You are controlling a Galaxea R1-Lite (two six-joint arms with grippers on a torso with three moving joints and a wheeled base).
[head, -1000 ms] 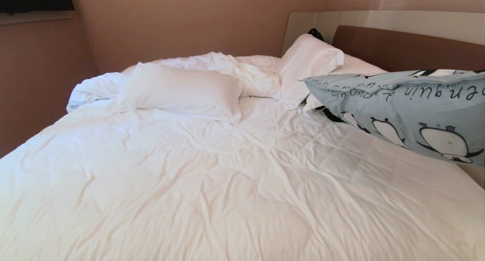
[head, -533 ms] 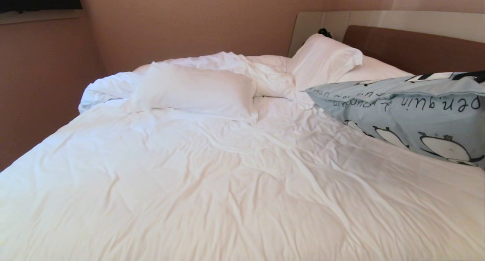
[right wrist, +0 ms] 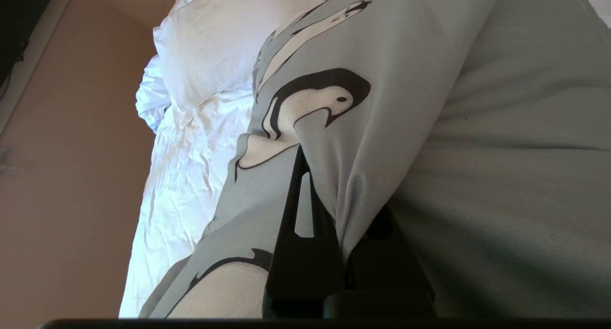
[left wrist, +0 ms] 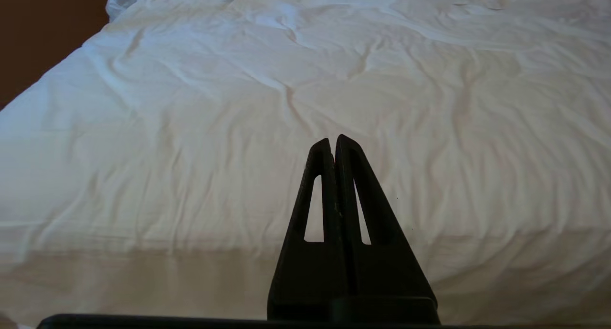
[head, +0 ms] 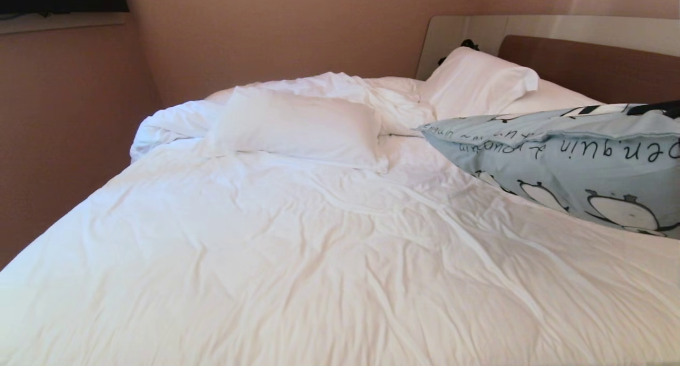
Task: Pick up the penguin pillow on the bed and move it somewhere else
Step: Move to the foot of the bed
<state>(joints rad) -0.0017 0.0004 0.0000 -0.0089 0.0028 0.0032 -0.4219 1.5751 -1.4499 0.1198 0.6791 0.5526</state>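
Bed [head: 297, 260] slid right: camera turned | penguin pillow [head: 579, 159] at about the same height

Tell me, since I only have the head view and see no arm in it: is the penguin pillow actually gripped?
Observer: Yes. In the right wrist view the right pincer is shut on a fold of the penguin pillow.
Operator: Which part of the print is it pinching?
Observer: Fabric right beside a penguin's head; one finger shows, the other is buried under cloth.
Operator: And the left arm?
Observer: The left pincer is shut and empty, over the near edge of the bed.
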